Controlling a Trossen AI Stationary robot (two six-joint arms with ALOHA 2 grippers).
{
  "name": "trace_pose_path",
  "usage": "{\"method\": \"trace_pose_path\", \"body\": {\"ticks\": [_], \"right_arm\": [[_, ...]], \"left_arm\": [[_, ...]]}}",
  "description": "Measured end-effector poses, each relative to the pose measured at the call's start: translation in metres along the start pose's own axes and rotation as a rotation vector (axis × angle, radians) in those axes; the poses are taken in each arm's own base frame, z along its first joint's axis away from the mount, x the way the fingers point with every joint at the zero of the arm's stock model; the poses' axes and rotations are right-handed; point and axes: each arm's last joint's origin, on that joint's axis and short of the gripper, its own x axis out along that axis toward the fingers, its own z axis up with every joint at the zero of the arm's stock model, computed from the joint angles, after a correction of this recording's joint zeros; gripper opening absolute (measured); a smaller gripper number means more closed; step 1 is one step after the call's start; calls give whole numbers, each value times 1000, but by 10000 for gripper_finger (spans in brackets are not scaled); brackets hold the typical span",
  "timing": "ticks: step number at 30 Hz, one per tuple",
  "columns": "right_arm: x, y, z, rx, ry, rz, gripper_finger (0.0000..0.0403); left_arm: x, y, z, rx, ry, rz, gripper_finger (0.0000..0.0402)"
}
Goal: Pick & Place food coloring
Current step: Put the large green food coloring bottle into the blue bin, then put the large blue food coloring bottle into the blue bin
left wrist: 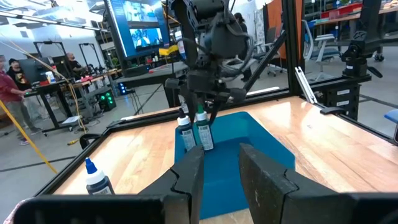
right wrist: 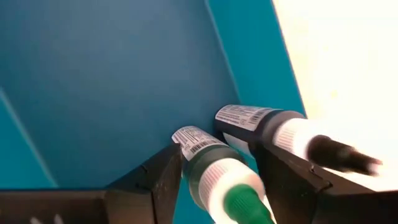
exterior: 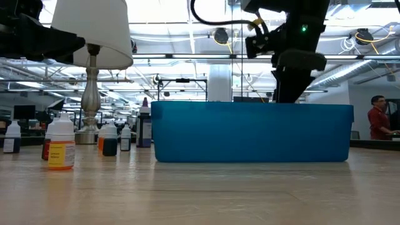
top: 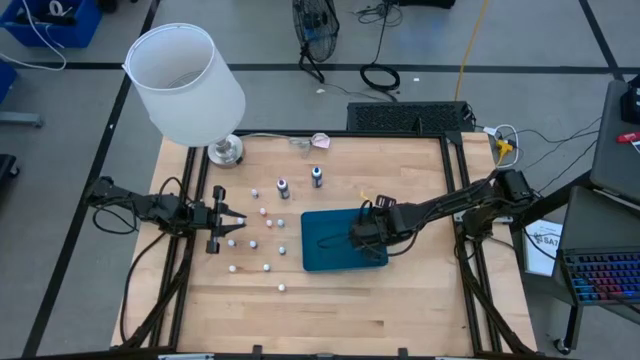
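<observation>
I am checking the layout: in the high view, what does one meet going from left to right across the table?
Left tool → loose food coloring bottles → blue tray → right tool over the tray.

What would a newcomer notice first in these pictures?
Probably the big white lamp at the table's far left corner, then the blue tray in the middle. The right end effector reaches into the tray, its jaws around a green-capped bottle that stands beside a dark-capped bottle.

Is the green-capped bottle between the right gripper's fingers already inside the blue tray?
Inside. The green-capped bottle stands upright on the tray floor, beside a second bottle, with the right gripper around it.
</observation>
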Motion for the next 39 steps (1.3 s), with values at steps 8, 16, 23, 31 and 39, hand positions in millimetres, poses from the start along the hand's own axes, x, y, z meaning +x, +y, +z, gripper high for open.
{"method": "trace_pose_path", "body": {"ticks": [8,16,23,31,39], "right_arm": [[-33,-19,1,72,-138,59,180],[-74,-41,44,117,-664,242,175],[-106,-78,83,72,-916,390,172],[-106,-120,125,156,-745,271,230],[-52,-138,158,186,-490,205,248]], "left_arm": [[0,0,0,0,0,0,106],[0,0,0,0,0,0,106],[0,0,0,0,0,-1,106],[0,0,0,0,0,-1,106],[0,0,0,0,-1,0,106]]}}
